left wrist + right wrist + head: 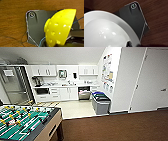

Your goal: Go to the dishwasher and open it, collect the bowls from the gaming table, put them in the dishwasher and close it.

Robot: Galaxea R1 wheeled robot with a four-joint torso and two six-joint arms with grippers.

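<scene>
Two bowls ride along, yellow bowl [60, 27] and white bowl [107, 31]; each pincer's grip can't be told.

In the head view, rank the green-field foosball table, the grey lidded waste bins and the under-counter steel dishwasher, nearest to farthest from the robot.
1. Green-field foosball table, lower left, closest.
2. Grey lidded waste bins, right of centre, by the wall.
3. Under-counter steel dishwasher, at the back.
</scene>
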